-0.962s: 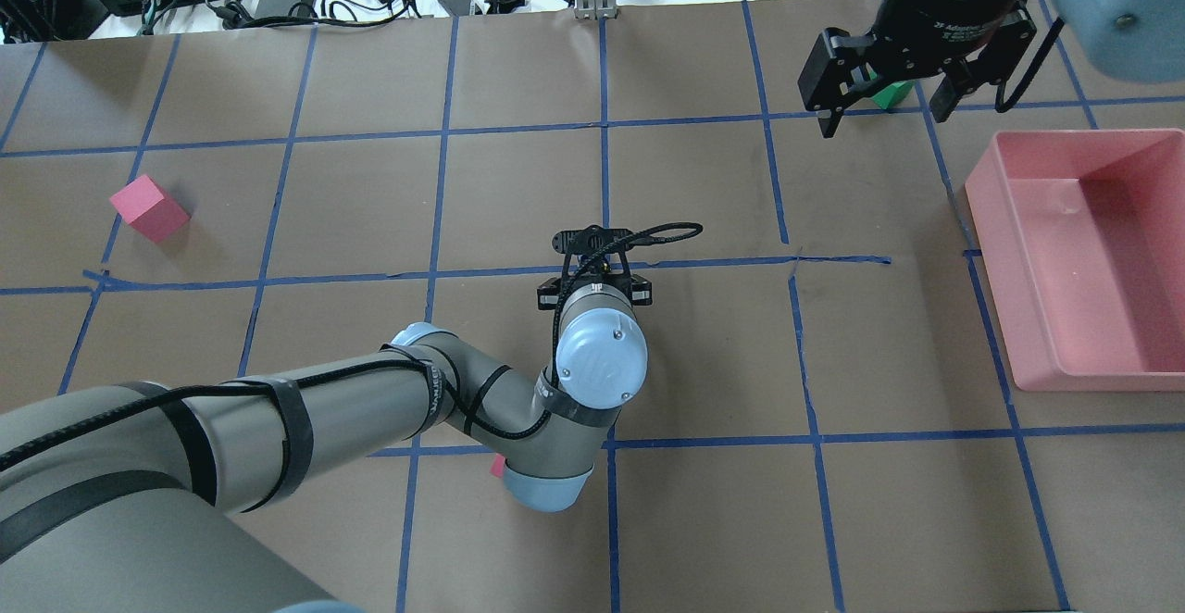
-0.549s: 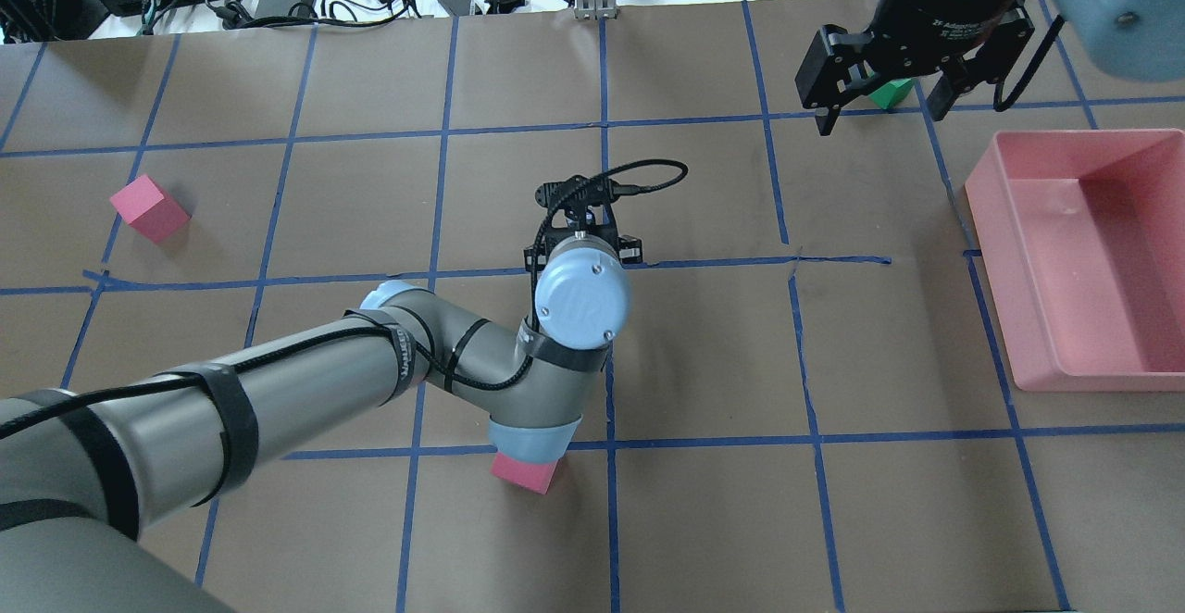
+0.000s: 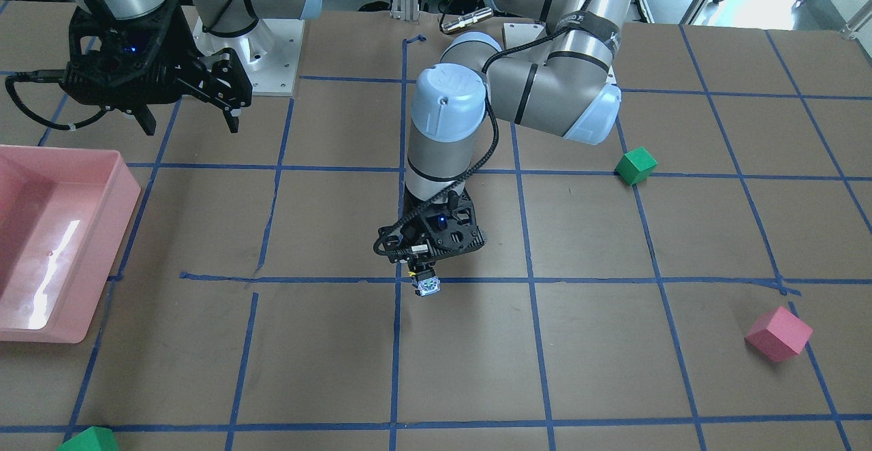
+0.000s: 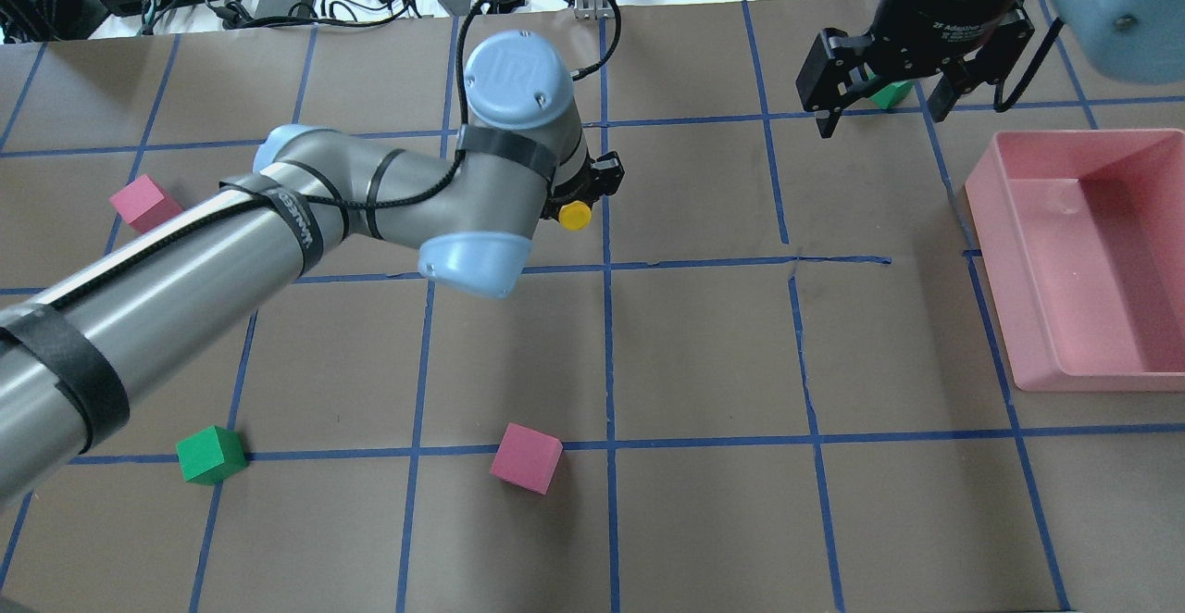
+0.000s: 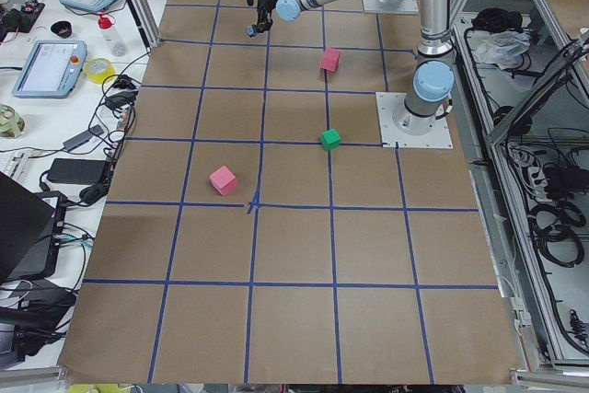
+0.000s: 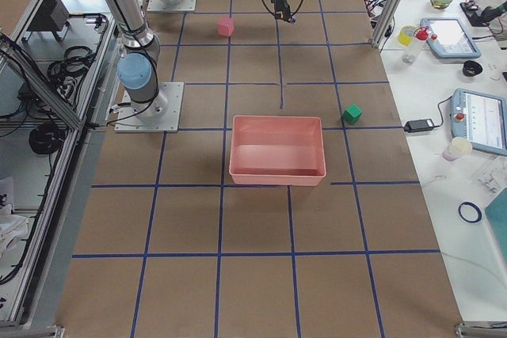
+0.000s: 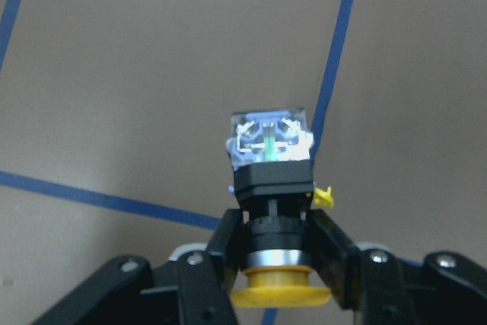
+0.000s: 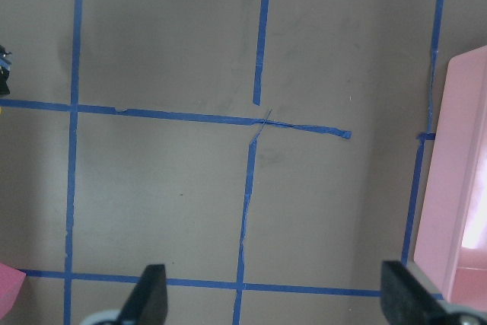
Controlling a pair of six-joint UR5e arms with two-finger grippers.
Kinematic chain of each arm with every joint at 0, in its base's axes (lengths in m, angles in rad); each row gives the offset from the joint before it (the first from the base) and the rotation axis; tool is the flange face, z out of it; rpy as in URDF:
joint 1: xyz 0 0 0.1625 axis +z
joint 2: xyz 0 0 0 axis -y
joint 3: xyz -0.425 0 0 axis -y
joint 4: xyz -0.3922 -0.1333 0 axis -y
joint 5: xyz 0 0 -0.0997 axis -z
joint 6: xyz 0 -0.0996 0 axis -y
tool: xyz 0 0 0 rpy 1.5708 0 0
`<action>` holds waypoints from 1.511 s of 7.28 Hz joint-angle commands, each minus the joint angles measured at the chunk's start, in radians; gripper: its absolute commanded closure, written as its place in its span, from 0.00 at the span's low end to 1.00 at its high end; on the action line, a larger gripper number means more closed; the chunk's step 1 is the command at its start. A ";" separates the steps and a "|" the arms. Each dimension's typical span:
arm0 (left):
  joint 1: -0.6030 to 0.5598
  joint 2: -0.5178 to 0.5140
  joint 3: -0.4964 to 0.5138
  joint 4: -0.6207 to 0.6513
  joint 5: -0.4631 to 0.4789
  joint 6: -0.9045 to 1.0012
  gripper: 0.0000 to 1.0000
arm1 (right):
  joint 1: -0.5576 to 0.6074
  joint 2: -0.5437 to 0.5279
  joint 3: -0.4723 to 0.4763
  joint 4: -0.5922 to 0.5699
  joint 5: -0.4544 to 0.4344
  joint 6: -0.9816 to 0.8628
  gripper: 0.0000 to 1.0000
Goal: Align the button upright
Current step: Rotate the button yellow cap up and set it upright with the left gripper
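Note:
My left gripper [image 7: 275, 222] is shut on the button [image 7: 271, 165]. The fingers clamp its black body, the yellow cap sits back between them, and the silvery base block points away from the wrist. In the front view the button [image 3: 428, 286] hangs under the left gripper [image 3: 425, 275], well above the brown table near a blue tape crossing. In the overhead view only the yellow cap [image 4: 575, 216] shows beside the left wrist. My right gripper [image 4: 879, 99] is open and empty, high at the far right; its fingers [image 8: 152, 294] frame bare table.
A pink tray [image 4: 995, 270] stands at the right edge. Pink cubes lie at the near centre [image 4: 526, 457] and far left [image 4: 143, 203]. Green cubes lie at the near left [image 4: 211, 454] and under the right gripper [image 4: 891, 93]. Cables and boxes line the far edge.
My left arm has swung away from the robot, toward the table's far side, and risen. The button's yellow cap now shows beside the wrist. The right arm has barely moved.

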 commanded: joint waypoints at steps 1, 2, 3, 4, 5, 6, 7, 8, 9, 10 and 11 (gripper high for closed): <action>0.085 -0.037 0.085 -0.195 -0.231 -0.247 1.00 | -0.002 0.001 0.003 0.003 -0.008 0.003 0.00; 0.106 -0.074 0.089 -0.201 -0.337 -0.302 1.00 | -0.001 0.000 0.003 0.005 -0.007 0.005 0.00; 0.129 -0.108 0.088 -0.202 -0.444 -0.381 1.00 | 0.001 0.000 0.006 0.005 -0.004 0.007 0.00; 0.142 -0.135 0.079 -0.216 -0.481 -0.382 1.00 | 0.001 0.000 0.006 0.002 -0.005 0.000 0.00; 0.156 -0.163 0.080 -0.218 -0.494 -0.384 1.00 | 0.001 0.000 0.007 0.002 -0.002 0.000 0.00; 0.157 -0.194 0.071 -0.216 -0.534 -0.365 1.00 | 0.001 0.000 0.007 -0.001 -0.005 0.000 0.00; 0.162 -0.203 0.069 -0.218 -0.540 -0.335 1.00 | 0.001 -0.002 0.007 0.002 -0.008 0.006 0.00; 0.162 -0.215 0.071 -0.218 -0.566 -0.333 1.00 | -0.001 0.001 0.007 0.000 -0.008 0.010 0.00; 0.171 -0.217 0.074 -0.218 -0.560 -0.333 0.89 | -0.001 0.002 0.009 0.003 -0.008 0.010 0.00; 0.173 -0.211 0.072 -0.216 -0.552 -0.331 0.25 | 0.001 0.000 0.009 0.003 -0.008 0.008 0.00; 0.173 -0.202 0.071 -0.215 -0.552 -0.331 0.00 | 0.001 0.000 0.009 0.000 -0.008 0.002 0.00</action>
